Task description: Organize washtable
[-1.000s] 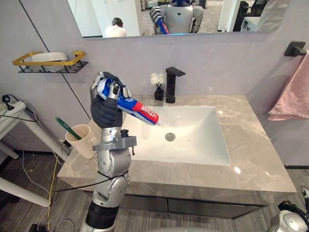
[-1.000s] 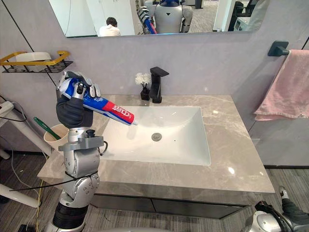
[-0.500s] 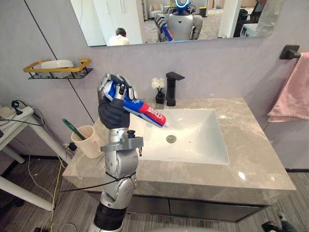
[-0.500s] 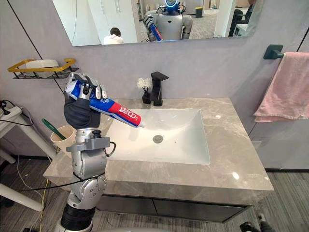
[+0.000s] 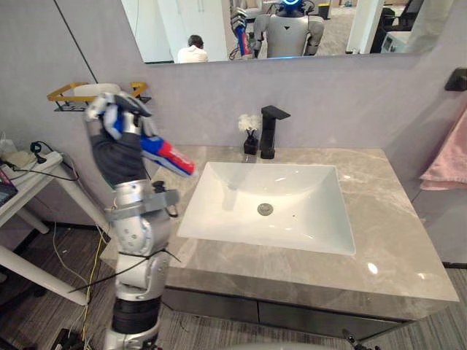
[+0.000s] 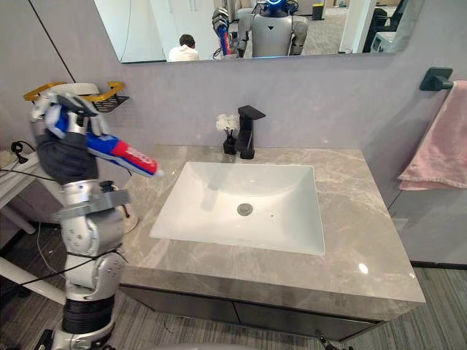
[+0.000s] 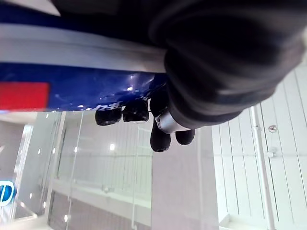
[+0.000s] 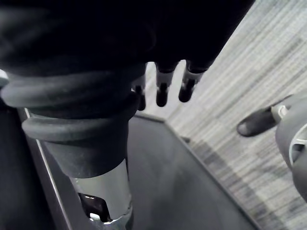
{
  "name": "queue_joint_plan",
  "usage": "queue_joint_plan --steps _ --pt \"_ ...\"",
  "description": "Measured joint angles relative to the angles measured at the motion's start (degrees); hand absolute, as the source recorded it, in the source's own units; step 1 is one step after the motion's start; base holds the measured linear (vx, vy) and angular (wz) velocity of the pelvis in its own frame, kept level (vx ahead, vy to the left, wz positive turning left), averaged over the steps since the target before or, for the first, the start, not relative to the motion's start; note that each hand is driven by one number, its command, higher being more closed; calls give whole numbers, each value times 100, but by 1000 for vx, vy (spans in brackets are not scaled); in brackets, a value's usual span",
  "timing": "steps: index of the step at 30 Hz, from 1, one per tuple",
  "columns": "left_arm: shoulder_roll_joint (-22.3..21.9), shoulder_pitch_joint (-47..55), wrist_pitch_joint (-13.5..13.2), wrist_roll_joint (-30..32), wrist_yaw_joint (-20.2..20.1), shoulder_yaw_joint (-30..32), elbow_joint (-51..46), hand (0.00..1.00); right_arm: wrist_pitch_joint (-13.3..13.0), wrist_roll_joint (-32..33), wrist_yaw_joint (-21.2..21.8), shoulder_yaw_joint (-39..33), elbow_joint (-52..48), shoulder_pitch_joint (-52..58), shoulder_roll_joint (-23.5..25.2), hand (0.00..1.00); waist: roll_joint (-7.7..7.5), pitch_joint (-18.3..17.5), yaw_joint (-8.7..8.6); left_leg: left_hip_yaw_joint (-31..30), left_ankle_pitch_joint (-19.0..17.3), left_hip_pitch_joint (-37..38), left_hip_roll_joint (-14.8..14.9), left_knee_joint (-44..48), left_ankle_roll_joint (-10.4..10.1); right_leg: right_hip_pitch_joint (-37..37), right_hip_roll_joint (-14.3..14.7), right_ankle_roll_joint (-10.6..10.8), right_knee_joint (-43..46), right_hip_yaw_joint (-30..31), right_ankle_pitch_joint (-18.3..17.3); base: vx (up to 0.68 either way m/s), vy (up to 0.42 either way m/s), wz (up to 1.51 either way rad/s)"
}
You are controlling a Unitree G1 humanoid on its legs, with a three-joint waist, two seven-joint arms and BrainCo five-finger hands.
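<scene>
Toothpaste tube (image 5: 166,154): grips it in curled left hand (image 5: 115,146), holds high left of sink (image 5: 306,197), likely clearing desk (image 5: 394,251).

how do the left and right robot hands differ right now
The left robot hand is curled round a blue and red toothpaste tube; the right robot hand holds nothing, its fingers relaxed. The left robot hand is raised by the left end of the counter; the right robot hand hangs low over the floor. Both have dark covers and dark-tipped fingers.
</scene>
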Motion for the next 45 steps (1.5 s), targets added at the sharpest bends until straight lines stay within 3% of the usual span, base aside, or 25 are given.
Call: queue_joint_plan --steps 4,9,29,35,45 --pt "221 159 85 448 123 403 243 100 0 -86 170 321 356 97 -46 0 -149 -30 105 -111 -1 -35 -37 -13 -1 74 -5 5 -80 -114 -4 14 -8 15" --pt "228 427 223 624 240 817 504 100 -1 -109 281 534 428 107 -82 0 -206 -42 138 -158 0 -77 -47 -15 -1 80 3 5 -126 -141 -4 10 -4 6" --pt "225 535 293 639 377 1159 900 100 -5 -212 300 773 481 123 -153 0 -245 -30 155 -166 0 -144 -47 -23 -3 28 12 5 -164 -155 -4 0 0 0" --pt "227 518 285 640 389 1264 900 100 -6 -213 389 782 481 152 -167 0 -256 -33 256 -122 2 -141 -39 -79 -4 -27 11 5 -166 -106 -3 0 0 -3" --pt "344 520 306 641 493 1320 905 100 -7 -271 403 920 482 153 -151 0 -376 -42 267 -65 4 -133 -38 -94 -5 -33 10 5 -199 -72 -4 0 0 0"
